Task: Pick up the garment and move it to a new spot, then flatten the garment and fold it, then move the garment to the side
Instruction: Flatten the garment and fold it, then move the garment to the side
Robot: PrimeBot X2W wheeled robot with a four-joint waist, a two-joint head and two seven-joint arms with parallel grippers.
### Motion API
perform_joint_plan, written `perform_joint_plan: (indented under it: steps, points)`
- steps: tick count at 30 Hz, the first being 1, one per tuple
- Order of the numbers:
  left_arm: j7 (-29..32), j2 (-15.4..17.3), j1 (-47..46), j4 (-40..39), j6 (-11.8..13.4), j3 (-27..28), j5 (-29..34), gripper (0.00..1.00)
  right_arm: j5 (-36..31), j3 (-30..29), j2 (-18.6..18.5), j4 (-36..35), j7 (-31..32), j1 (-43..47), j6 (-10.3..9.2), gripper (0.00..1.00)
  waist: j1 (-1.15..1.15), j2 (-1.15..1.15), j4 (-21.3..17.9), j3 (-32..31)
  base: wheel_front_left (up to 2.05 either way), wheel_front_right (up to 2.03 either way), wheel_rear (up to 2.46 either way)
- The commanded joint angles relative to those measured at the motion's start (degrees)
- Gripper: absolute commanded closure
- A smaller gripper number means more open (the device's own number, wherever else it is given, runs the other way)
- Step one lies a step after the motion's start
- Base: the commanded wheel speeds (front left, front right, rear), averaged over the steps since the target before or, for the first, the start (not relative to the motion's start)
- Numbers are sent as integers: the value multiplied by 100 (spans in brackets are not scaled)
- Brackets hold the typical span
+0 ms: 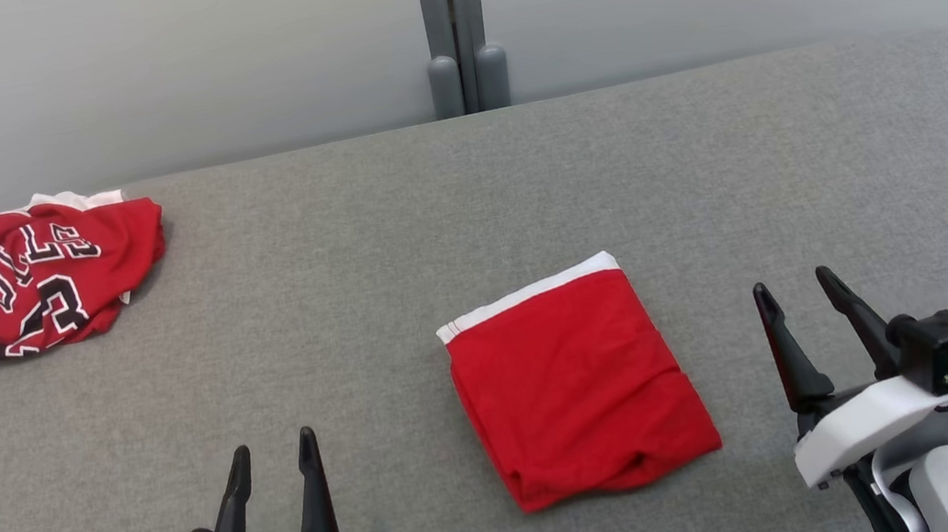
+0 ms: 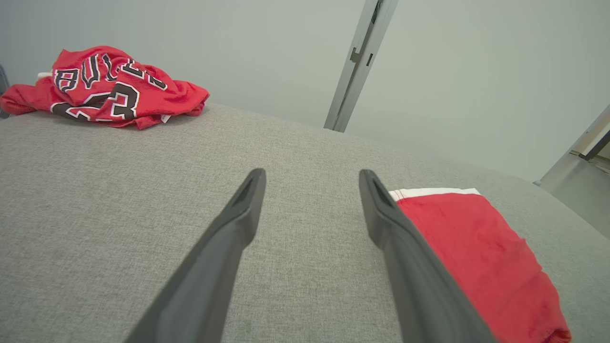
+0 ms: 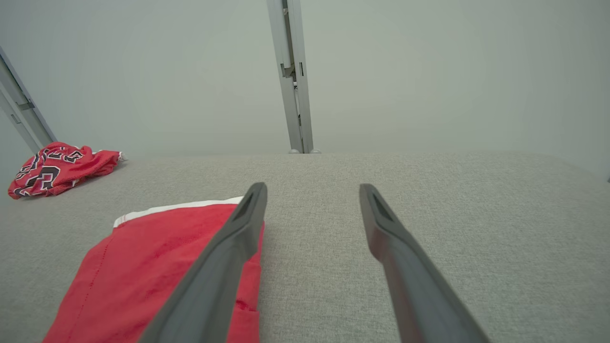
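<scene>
You have the folded red garment [image 1: 574, 382] lying flat on the grey table [image 1: 392, 212], a little right of centre, with its white band at the far edge. Your left gripper [image 1: 273, 440] hovers well to its left, jaws spread wide and empty. Your right gripper [image 1: 790, 280] sits near its right edge, also wide open and holding nothing. A crumpled red jersey [image 1: 30, 277] (black lettering) lies at the far left corner.
</scene>
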Motion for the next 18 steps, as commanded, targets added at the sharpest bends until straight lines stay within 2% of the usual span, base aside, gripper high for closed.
perform_joint_plan:
  steps: [1, 18]
  points:
    - [-3, 14, 115, -49, 22, 16, 12, 0, 57, -26, -12, 5, -24, 95, -8, 0, 0, 0, -8, 0, 0, 0, 0]
    - [-2, 14, 171, -27, 56, 14, 39, 0, 23, -6, -13, 270, -24, 73, -8, 0, 0, 0, -16, 9, 0, 0, 0]
